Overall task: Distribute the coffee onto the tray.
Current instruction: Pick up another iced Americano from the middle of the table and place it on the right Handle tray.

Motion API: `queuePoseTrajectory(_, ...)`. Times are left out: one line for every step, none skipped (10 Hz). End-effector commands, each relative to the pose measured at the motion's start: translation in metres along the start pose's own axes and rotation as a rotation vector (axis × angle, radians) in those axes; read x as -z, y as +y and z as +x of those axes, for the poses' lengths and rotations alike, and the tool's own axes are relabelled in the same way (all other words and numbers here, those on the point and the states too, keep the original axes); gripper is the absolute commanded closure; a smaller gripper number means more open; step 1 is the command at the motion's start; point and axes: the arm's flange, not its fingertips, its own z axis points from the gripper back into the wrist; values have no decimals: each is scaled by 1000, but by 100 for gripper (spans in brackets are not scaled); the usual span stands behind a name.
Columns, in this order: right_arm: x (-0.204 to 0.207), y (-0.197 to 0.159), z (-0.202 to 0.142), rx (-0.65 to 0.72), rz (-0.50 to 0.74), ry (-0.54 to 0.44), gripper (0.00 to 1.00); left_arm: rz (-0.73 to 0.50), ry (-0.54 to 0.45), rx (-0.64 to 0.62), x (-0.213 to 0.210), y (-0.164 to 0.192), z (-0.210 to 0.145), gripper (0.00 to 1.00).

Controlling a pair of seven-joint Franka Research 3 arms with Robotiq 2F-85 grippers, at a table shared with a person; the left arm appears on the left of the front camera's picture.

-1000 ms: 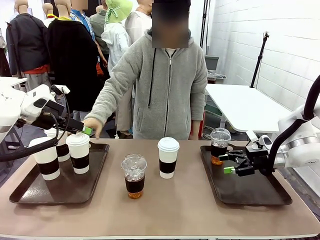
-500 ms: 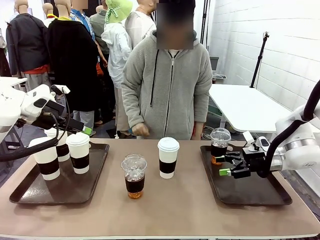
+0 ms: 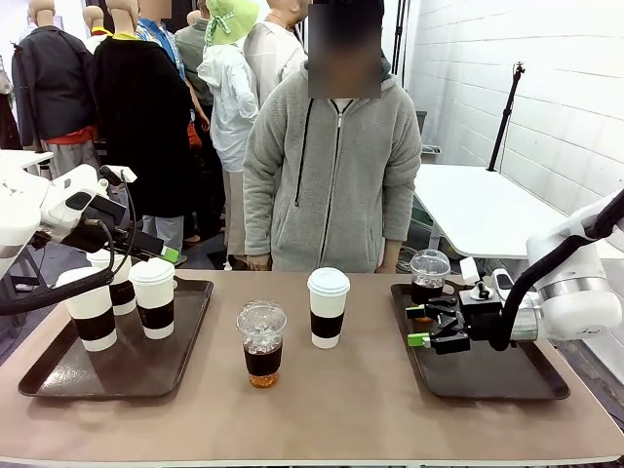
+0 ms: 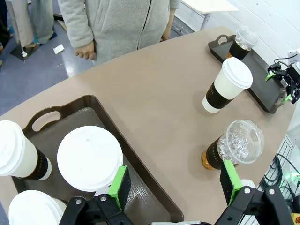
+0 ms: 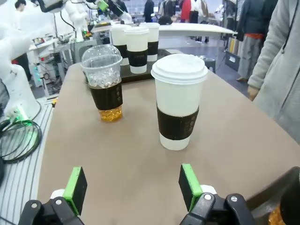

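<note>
Three white lidded coffee cups [image 3: 154, 297] with dark sleeves stand on the left tray [image 3: 58, 375]. My left gripper [image 3: 161, 253] hovers open above them, one of its green pads at the edge of a white lid [image 4: 89, 158]. On the bare table between the trays stand a white cup [image 3: 328, 307] and a clear dome-lidded iced coffee [image 3: 261, 343]. Another iced coffee [image 3: 429, 278] sits at the far left corner of the right tray [image 3: 507, 385]. My right gripper [image 3: 419, 327] is open and empty, low over that tray's left side, facing the white cup [image 5: 179, 101] and the iced coffee [image 5: 104, 82].
A person in a grey hoodie [image 3: 331, 166] stands at the far edge of the table, arms down at the sides. A white side table [image 3: 478, 210] stands behind on the right. Bare tabletop lies in front of the two middle cups.
The person's hand has drawn back from the left tray to their side. My right gripper has moved left across its tray toward the middle cups. The left arm is still.
</note>
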Motion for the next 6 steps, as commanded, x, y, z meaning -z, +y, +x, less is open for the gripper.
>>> queuePoseTrajectory(16,12,-5,-36,-48,4,0,-15,-17,17,3,5,-1,0)
queuePoseTrajectory(20,16,-5,-45,-50,-2,0,-15,-17,17,3,5,-1,0)
queuePoseTrajectory(24,18,-7,-59,0,-6,0,-15,-17,17,3,5,-1,0)
queuePoseTrajectory(26,19,-8,-67,22,-8,0,-15,-17,17,3,5,-1,0)
queuePoseTrajectory(29,20,-9,-83,50,-12,0,-15,-17,17,3,5,-1,0)
queuePoseTrajectory(32,20,-11,-105,83,-16,0,-15,-17,17,3,5,-1,0)
